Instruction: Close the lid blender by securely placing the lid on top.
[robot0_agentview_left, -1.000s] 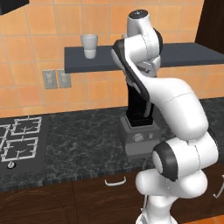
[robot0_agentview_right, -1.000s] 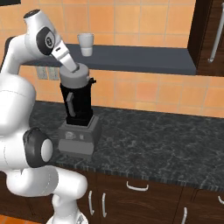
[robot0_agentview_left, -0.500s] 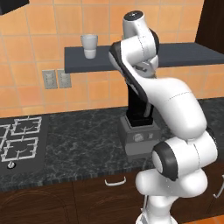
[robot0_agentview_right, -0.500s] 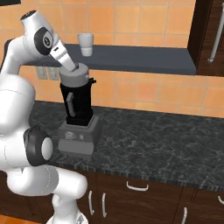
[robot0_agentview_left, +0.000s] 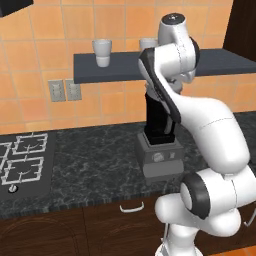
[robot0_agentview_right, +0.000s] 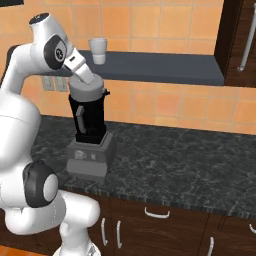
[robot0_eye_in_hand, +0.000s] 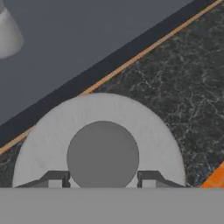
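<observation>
step: we seat lid (robot0_agentview_right: 85, 86) on blender (robot0_agentview_right: 88, 131) | gripper (robot0_eye_in_hand: 103, 180) clamps knob | next: press, release

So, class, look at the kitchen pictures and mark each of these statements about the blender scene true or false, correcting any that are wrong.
1. The lid sits on top of the blender jar. True.
2. The blender stands on the stove. False: it stands on the dark counter; the stove is off to one side.
3. A white cup stands on the wall shelf. True.
4. In the hand view, the fingers flank the lid's round knob. True.
5. The lid lies flat on the counter beside the blender base. False: it is up at the jar's mouth.
</observation>
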